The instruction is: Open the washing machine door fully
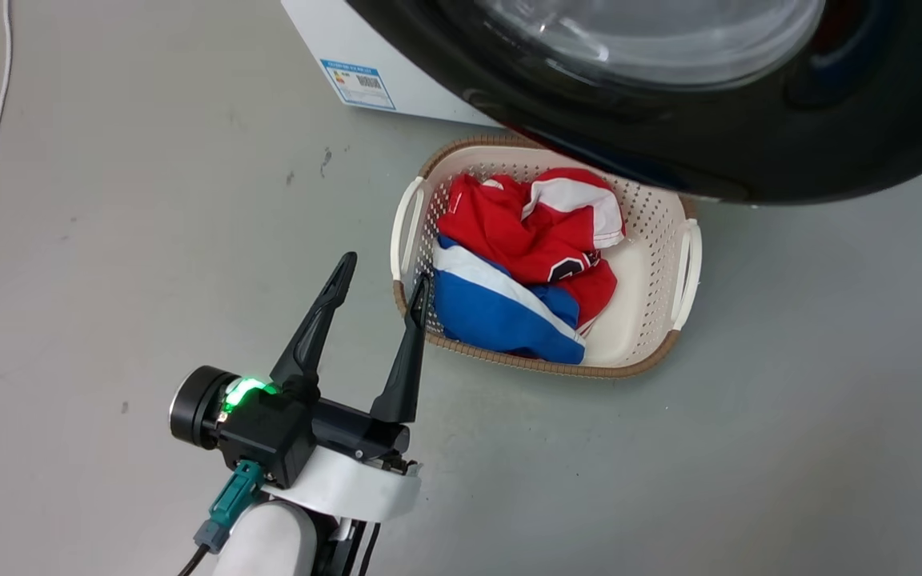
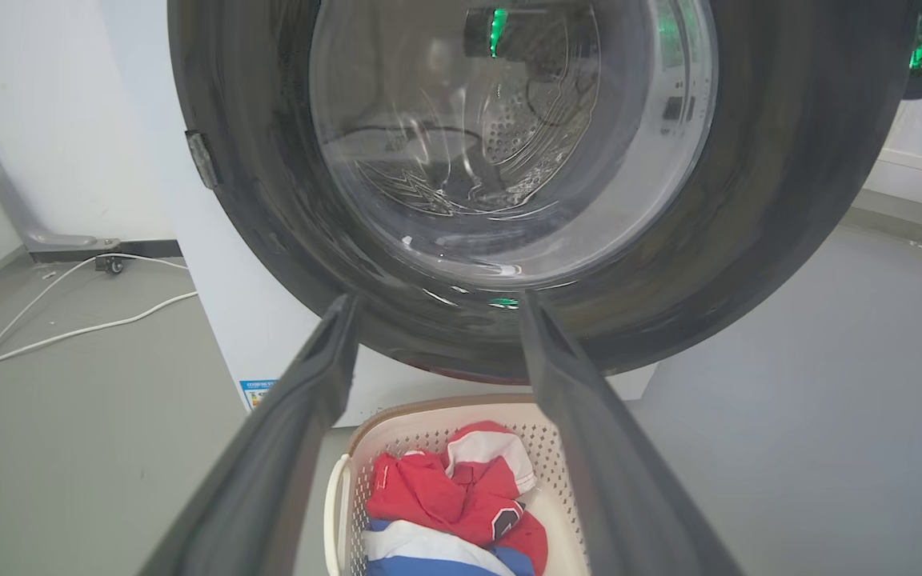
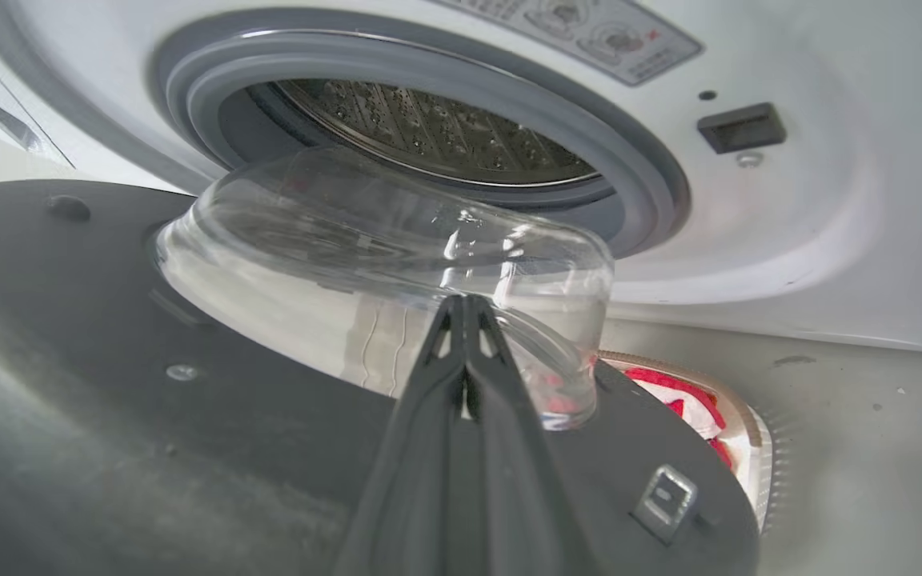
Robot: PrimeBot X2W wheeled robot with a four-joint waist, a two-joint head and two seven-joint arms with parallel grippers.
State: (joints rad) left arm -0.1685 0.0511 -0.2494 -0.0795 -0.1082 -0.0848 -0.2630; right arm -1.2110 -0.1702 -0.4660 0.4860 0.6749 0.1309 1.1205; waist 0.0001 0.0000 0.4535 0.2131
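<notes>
Above the basket's far rim: one door (image 1: 669,152), swung clear of the one washer (image 1: 349,48), drum mouth exposed. One basket (image 1: 689,272) on the floor (image 1: 149,240), holding red and blue-white clothes (image 1: 509,232); bare floor either side. Left pincer (image 1: 385,270): spread, empty, raised above the basket's level, fingers pointing doorward. Right pincer (image 3: 465,302): pressed together, tips at the door's glass bowl.

probably a laundry test room: washing machine (image 3: 789,200), clothes basket (image 1: 653,240), bare grey floor (image 1: 149,240).
</notes>
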